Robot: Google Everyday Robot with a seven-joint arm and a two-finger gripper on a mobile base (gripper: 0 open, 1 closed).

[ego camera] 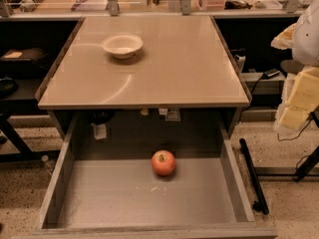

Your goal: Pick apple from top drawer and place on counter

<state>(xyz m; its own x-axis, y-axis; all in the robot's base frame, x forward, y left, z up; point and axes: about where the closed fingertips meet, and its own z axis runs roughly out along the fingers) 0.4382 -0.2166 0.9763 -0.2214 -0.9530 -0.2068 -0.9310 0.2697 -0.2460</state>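
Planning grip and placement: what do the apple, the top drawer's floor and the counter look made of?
The apple: real or replica fruit, cannot tell; smooth red-yellow skin with a faint sheen. The top drawer: probably painted metal or laminate; flat matte grey, lightly scuffed. The counter: likely laminate; glossy tan, reflections show. The gripper hangs at the right edge, outside the drawer.

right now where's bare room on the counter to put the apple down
Bare: the counter's front half and right side, between white bowl and front edge. Crowded: only back-left, at the bowl. Apple lies in the top drawer; gripper in view at the right edge.
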